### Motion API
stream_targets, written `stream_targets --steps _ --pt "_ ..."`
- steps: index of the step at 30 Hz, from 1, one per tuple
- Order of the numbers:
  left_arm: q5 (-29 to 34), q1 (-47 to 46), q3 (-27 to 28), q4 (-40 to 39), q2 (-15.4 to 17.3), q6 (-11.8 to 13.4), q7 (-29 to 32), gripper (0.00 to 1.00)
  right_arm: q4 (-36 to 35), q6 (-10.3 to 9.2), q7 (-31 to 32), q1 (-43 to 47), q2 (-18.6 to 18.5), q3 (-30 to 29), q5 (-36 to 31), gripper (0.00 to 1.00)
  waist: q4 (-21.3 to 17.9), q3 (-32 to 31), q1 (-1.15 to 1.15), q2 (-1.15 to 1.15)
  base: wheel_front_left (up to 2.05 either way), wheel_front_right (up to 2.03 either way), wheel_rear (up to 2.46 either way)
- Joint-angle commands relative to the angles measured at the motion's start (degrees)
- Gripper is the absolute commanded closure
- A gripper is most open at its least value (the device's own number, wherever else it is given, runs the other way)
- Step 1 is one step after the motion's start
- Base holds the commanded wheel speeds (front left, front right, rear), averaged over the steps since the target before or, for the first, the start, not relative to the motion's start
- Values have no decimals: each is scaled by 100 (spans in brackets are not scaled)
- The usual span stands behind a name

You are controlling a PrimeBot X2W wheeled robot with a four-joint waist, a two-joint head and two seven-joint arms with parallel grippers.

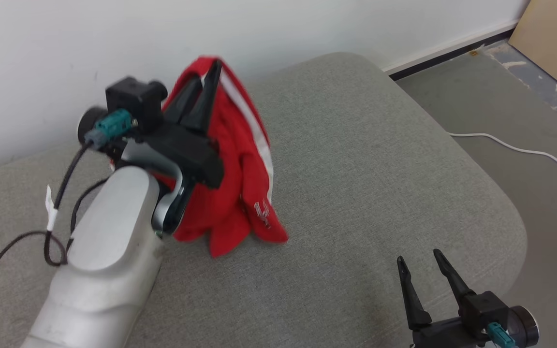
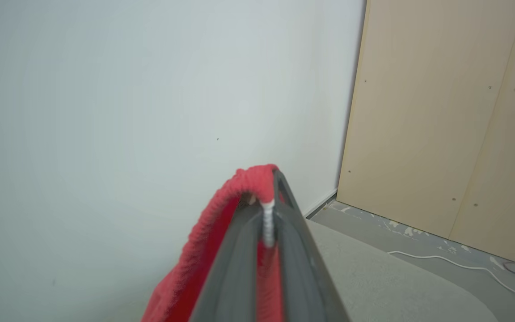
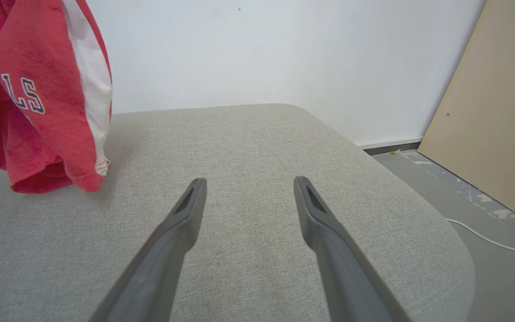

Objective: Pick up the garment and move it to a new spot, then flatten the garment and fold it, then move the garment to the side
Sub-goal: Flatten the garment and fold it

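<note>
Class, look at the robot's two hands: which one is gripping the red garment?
The left hand: it is shut on the red white-striped garment, holding it up off the cushion; the right hand is open and empty.

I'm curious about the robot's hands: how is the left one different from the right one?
The left gripper is shut on the red garment, up high; the right gripper is open, holds nothing and sits low above the grey cushion. Both have two long dark fingers.
</note>
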Motion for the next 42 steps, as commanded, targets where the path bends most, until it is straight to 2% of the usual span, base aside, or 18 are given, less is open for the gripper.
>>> stream_targets --steps 1,5,9,15,20,21,24,25,31,32,33,42 --pt "-87 -232 -3 -40 -58 -39 -107 100 -30 -14 -29 31 -5 -40 41 0 -4 42 -1 -1 0 0 0" --pt "-290 -412 -127 -146 -168 -83 -197 100 -62 -14 -29 74 -5 -104 15 0 178 75 -1 -1 0 0 0" --pt "-594 95 -461 -132 -164 -129 197 100 -85 -14 -28 99 -4 -106 29 0 500 73 -1 -1 0 0 0" --pt "-1126 1221 -798 -92 262 -130 1108 100 -84 -14 -29 142 -5 -105 -55 0 1048 -17 -1 -1 0 0 0" --pt "-1359 1923 -845 -357 592 -127 1362 100 -64 -14 -29 177 -6 -95 -72 0 1394 -82 -1 -1 0 0 0" --pt "-1343 2188 -869 -498 743 -91 1386 100 -55 -14 -29 189 -5 -71 -80 0 1532 -115 -1 -1 0 0 0" --pt "-1260 2400 -902 -582 858 -16 1366 100 -43 -14 -29 193 -6 -36 -76 0 1634 -139 -1 -1 0 0 0" --pt "-1209 2563 -908 -595 940 79 1330 100 -23 -14 -29 194 -7 -17 -77 0 1708 -169 -1 -1 0 0 0" --pt "-1252 2900 -776 -519 970 404 1094 100 10 -14 -29 192 -7 38 -100 0 1783 -239 -1 -1 0 0 0" --pt "-1251 2970 -767 -507 961 439 1026 73 16 -14 -27 195 -6 43 -107 0 1783 -252 -1 -1 0 0 0" --pt "-1260 3035 -743 -491 950 481 947 0 22 -14 -25 198 -6 51 -108 0 1779 -268 -1 -1 0 0 0" --pt "-1387 3574 -369 -578 837 702 -203 0 10 -14 -10 223 -6 -37 -151 0 1788 -334 -1 -1 0 0 0"
